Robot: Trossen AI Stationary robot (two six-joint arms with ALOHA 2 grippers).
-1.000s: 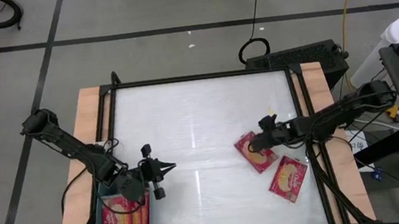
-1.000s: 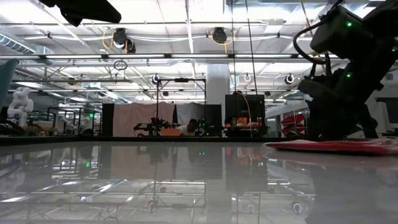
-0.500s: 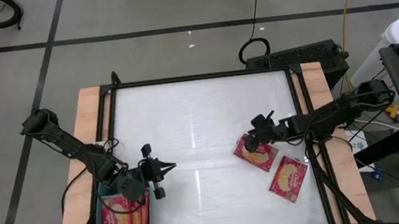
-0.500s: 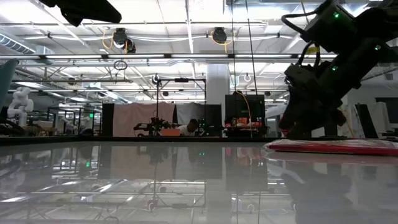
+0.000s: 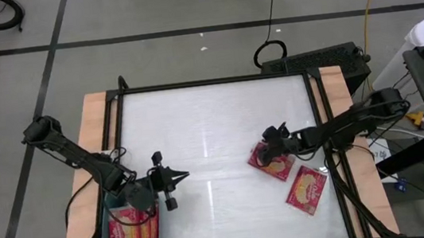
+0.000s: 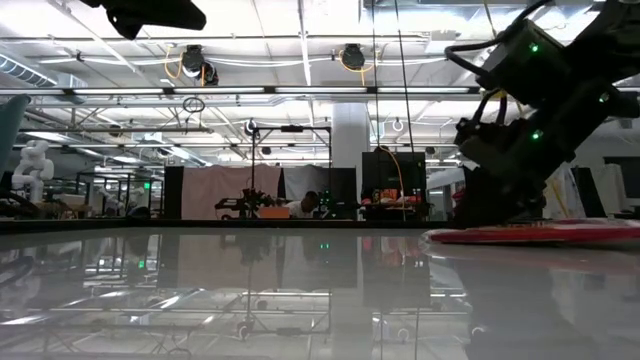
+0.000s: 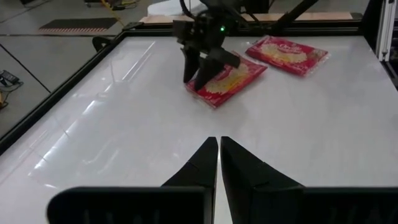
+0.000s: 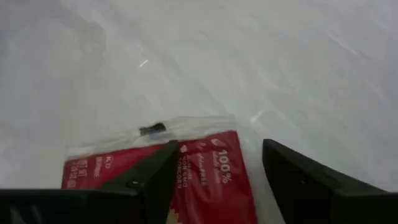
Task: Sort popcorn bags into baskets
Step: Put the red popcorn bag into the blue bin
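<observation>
Overhead, glossy white table (image 5: 197,129), taped grey floor (image 5: 149,54), cables (image 5: 268,16)

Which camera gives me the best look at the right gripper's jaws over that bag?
The right wrist view: the right gripper stands open astride a corner of the bag. The left wrist view shows it from the front, fingers spread over the bag. The high view shows its place only. The low view shows mostly its dark bulk.

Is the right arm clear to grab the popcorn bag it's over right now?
Probably yes. The right gripper hangs over one end of the nearer popcorn bag with its fingers spread, one finger over the bag's corner. The bag lies flat on the table, apart from the second bag, with nothing on top.
</observation>
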